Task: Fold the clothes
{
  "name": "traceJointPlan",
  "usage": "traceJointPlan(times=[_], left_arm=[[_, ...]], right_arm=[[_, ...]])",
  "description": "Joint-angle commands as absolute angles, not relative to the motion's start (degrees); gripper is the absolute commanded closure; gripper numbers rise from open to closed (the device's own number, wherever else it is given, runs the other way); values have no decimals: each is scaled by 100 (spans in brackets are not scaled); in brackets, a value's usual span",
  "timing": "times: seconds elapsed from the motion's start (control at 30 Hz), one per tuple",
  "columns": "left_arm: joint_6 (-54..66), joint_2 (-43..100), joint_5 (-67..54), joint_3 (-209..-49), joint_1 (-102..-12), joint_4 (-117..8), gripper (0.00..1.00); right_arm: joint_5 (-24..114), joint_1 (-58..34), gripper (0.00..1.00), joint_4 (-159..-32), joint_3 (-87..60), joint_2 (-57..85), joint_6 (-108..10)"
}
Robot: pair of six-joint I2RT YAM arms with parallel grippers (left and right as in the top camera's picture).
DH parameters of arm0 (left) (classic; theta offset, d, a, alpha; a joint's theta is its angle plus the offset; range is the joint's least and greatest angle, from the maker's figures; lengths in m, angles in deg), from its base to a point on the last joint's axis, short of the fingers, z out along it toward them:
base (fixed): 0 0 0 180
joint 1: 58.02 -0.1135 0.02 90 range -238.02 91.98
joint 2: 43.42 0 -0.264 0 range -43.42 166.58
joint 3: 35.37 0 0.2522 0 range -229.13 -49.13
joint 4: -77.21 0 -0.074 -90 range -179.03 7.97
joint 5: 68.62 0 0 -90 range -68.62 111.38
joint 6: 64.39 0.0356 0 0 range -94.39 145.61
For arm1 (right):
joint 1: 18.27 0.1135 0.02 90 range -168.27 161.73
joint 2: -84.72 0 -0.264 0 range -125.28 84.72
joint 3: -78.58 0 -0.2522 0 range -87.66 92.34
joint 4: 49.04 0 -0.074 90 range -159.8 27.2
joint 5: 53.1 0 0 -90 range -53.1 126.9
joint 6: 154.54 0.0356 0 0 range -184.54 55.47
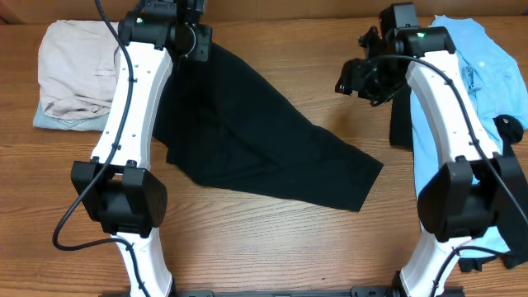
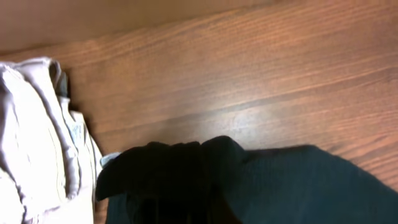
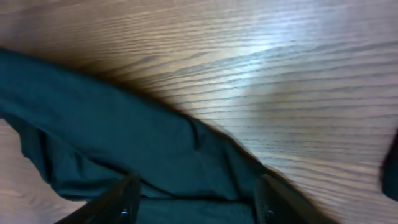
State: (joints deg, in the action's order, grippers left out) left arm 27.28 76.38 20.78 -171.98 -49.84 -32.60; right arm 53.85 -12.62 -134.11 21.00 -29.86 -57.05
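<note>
- T-shirt (image 1: 256, 140) lies crumpled on table (image 1: 272, 247), blue shirt (image 1: 483, 74) at right.
- Left gripper (image 1: 196, 40) clamped on its bunched top edge.
- Right gripper (image 3: 198, 208) jaws apart above it.

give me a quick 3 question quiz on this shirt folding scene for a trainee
1. True or false: the right pincer is shut.
2. Which garment lies by the right arm? A beige garment, B blue shirt, C denim piece.
3. What colour is the middle shirt that the left pincer grips?

Key: 1 false, its fingers stand apart; 2 B; 3 black.
</note>
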Motion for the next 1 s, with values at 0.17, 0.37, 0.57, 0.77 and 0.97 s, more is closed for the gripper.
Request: traceJointPlan(times=[0.17, 0.37, 0.57, 0.77, 0.97], left_arm=[[2673, 7973, 1864, -17327, -4973, -3938, 0], [2689, 7802, 1726, -17770, -4971, -2775, 0], [3185, 7844, 1706, -17720, -4951, -1625, 7], [4061, 7920, 1713, -16822, -4826, -1870, 26], [4824, 7920, 1748, -15644, -4809, -3018, 34]], right_arm=[[5212, -1360, 34, -13055, 2080, -2800, -5628], [5216, -1555, 32, -13108, 2078, -2800, -5596], [5214, -1572, 31, -13243, 2065, -2800, -5624], [5214, -1572, 31, -13326, 2028, -2811, -5663], [5214, -1572, 30, -13411, 2028, -2822, -5659]])
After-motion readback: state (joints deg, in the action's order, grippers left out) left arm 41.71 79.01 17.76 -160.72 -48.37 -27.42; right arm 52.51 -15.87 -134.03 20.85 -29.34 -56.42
